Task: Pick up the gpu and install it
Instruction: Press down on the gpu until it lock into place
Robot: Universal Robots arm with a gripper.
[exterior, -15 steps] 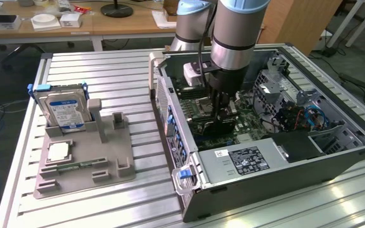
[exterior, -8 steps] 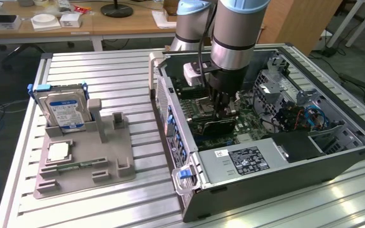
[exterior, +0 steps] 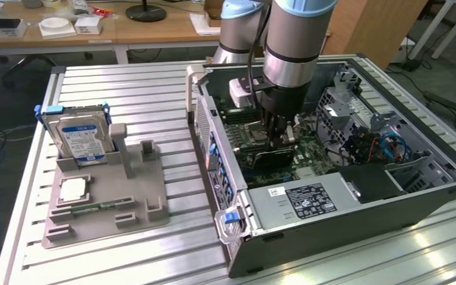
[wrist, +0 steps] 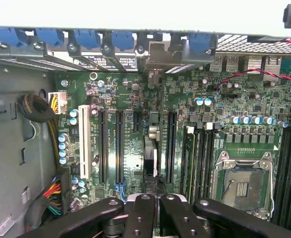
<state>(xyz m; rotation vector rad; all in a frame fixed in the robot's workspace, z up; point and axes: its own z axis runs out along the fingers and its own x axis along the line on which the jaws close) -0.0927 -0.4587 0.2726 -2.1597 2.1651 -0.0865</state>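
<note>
The gpu (exterior: 271,159) is a thin dark card standing on edge on the motherboard (exterior: 240,127) inside the open computer case (exterior: 442,193). In the wrist view the gpu (wrist: 151,154) shows edge-on in a slot, its silvery bracket (wrist: 159,57) against the case's rear wall. My gripper (exterior: 279,142) reaches straight down into the case and is shut, its black fingertips (wrist: 141,210) together right at the card's upper edge. In the wrist view the gripper (wrist: 154,199) has only a hairline gap. Whether the fingers pinch the card or just rest on it I cannot tell.
A grey rack (exterior: 105,205) on the slatted table at the exterior view's left holds a hard drive (exterior: 81,136), a square chip (exterior: 73,189) and a green memory strip (exterior: 93,208). Inside the case are a power supply (exterior: 299,199), cables (exterior: 386,145) and the processor socket (wrist: 242,186).
</note>
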